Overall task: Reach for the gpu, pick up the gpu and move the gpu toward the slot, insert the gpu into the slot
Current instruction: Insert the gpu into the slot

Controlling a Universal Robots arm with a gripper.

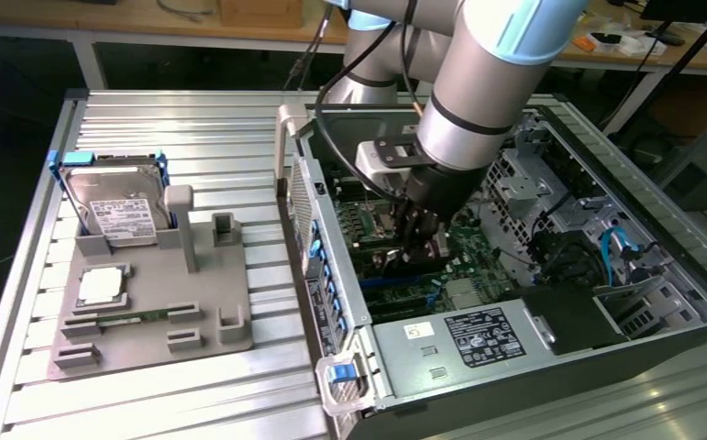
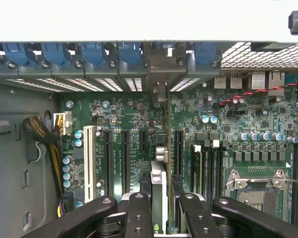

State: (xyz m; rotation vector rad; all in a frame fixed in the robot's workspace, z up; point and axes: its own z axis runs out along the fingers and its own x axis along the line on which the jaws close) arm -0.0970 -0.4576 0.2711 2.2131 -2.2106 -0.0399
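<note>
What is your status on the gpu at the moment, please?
Pincer shut on gpu, inside the computer case. Card edge-on over the motherboard slots. Nothing seen blocking.

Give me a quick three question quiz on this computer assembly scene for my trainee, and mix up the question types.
1. True or false: the claw hangs over the grey holder outside the computer case.
2. Which item stands at the back of the grey holder? A) hard drive B) power supply C) fan
3. Fill in: the claw grips the ___, seen edge-on above the motherboard.
Key: 1 false, it is inside the case; 2 A; 3 gpu.
</note>
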